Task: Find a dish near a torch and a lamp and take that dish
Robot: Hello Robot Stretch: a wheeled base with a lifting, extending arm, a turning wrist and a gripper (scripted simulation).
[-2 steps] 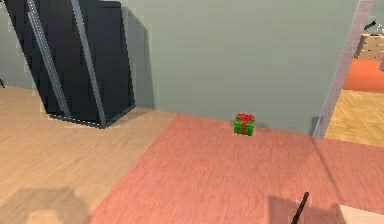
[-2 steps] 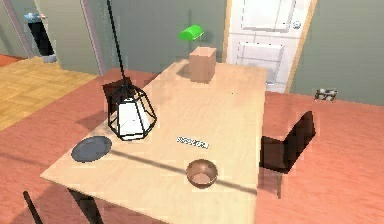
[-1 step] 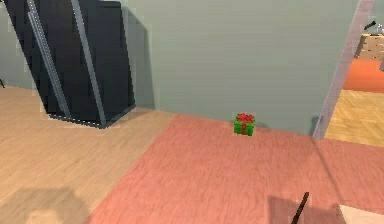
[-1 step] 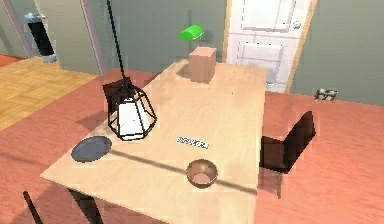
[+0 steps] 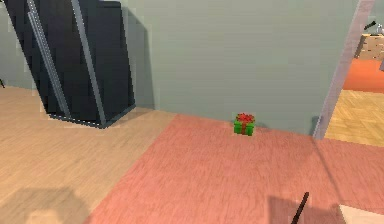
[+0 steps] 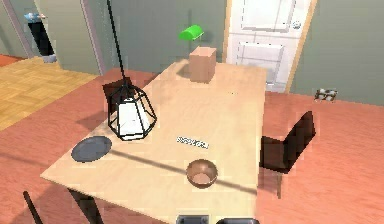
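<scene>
Fingers' state cannot be told. A grey dish [image 6: 91, 149] lies near the wooden table's [image 6: 230, 110] corner, just beside a wire-framed lamp [image 6: 131, 112]. Best, by my judgement: roll forward until the arm faces the dish, then reach in clear of the lamp.

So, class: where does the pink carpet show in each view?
Forward view: the pink carpet covers the lower middle and right.
Arm side view: the pink carpet lies around the pale table.
Shared landmark: probably the wood floor, at the forward view's right edge and the arm side view's left.
</scene>
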